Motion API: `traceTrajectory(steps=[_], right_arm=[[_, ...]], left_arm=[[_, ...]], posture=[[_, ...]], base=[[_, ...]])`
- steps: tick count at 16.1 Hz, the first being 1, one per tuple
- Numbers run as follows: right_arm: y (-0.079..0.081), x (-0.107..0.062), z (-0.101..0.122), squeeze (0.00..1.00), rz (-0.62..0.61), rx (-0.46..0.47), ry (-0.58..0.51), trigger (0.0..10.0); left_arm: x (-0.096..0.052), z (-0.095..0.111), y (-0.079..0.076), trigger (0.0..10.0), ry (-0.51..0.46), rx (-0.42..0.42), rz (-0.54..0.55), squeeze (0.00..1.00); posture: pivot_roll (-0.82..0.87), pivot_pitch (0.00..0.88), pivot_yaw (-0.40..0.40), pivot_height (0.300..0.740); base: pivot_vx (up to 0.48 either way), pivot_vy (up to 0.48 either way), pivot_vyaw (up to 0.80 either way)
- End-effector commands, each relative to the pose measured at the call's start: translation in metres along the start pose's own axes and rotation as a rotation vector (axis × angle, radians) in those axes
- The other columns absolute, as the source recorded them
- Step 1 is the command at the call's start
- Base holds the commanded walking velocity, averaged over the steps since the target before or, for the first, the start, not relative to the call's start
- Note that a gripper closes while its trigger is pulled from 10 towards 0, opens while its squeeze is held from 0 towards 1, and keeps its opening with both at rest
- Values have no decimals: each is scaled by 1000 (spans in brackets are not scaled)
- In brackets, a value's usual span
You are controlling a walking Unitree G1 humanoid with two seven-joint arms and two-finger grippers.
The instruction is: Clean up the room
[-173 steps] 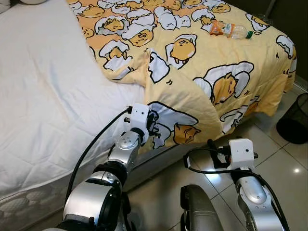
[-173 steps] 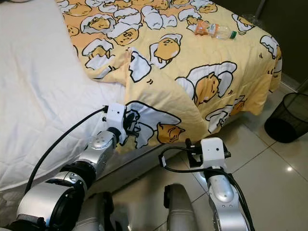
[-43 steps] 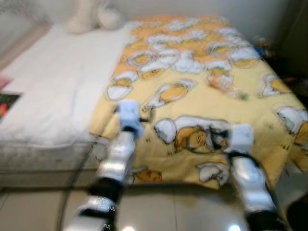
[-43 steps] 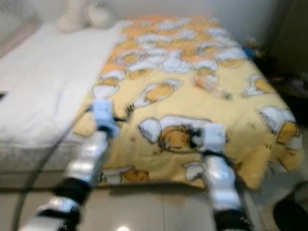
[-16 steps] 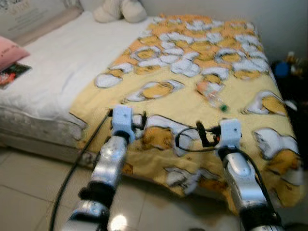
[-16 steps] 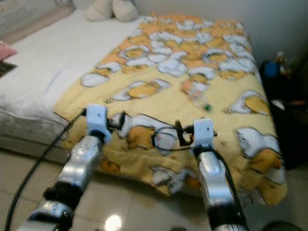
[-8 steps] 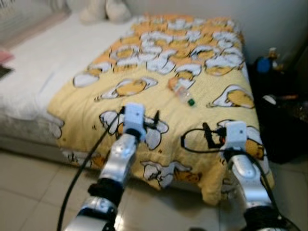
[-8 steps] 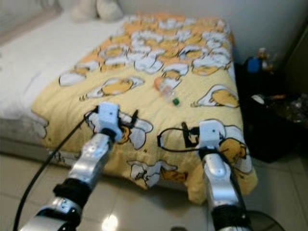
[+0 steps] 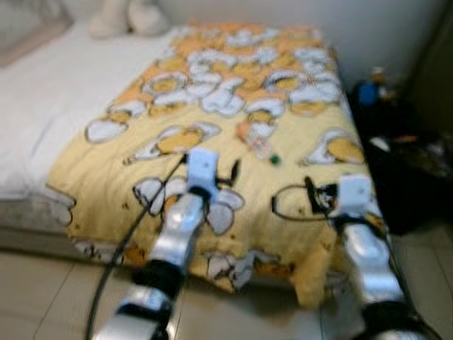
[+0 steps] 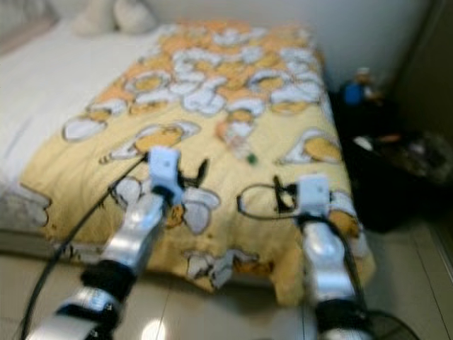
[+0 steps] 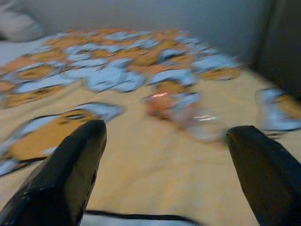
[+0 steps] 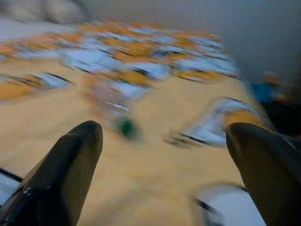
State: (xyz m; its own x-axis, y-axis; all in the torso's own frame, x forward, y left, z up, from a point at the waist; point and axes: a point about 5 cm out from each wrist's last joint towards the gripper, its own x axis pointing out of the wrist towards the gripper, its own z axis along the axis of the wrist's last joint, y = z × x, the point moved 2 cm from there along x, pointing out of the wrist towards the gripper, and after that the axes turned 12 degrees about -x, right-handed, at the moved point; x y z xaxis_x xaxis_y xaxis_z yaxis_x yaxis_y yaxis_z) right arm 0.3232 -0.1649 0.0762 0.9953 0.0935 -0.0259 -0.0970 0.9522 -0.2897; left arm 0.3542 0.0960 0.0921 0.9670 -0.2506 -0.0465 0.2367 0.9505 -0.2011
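- Your robot stands at the foot of the bed point(image 9: 42, 120), both arms raised over the yellow cartoon-print blanket point(image 9: 297, 177); the head views are blurred.
- The plastic bottle point(image 9: 259, 141) lies on its side on the blanket, near the middle of the spread, ahead of both arms and between their lines of reach.
- Its long axis runs slantwise: orange-labelled body toward the far side, green cap point(image 9: 274, 160) toward you and the robot's right.
- The left gripper point(image 11: 164, 155) hangs above the blanket with its fingers spread wide and nothing between them; in the left wrist view the bottle lies almost centred in the gap, farther out.
- The right gripper point(image 12: 162, 160) is likewise spread and empty, with bottle and cap ahead, toward one finger.
- Which arm is nearer is hard to call (the left looks better lined up). You would likely need to close in further before grasping across the bottle's body.
- Containers: a dark heap point(image 9: 417, 170) sits on the floor off the bed's right side, too blurred to name or to see inside.
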Motion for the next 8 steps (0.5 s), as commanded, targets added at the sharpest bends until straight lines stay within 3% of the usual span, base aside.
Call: traceTrajectory(steps=[1, 5, 7, 8], right_arm=[[-8, -3, -5, 0, -14, -26, 17, 10000], [-8, -1, -4, 0, -7, -29, 12, 10000], [-11, 2, 0, 0, -8, -30, 5, 10000], [-19, 12, 15, 0, -12, -27, -30, 10000]], left_arm=[[3, 5, -8, 10000, -24, -14, -13, 0], [3, 8, -6, 10000, -32, -37, -4, 0], [4, 13, -8, 10000, -49, -3, -24, 0], [5, 16, -4, 10000, -49, 6, -15, 0]], posture=[[-200, 0, 66, 740], [-186, 0, 62, 740], [-180, 0, 59, 740], [-173, 0, 58, 740]], base=[[480, 0, 0], [480, 0, 0], [480, 0, 0], [480, 0, 0]])
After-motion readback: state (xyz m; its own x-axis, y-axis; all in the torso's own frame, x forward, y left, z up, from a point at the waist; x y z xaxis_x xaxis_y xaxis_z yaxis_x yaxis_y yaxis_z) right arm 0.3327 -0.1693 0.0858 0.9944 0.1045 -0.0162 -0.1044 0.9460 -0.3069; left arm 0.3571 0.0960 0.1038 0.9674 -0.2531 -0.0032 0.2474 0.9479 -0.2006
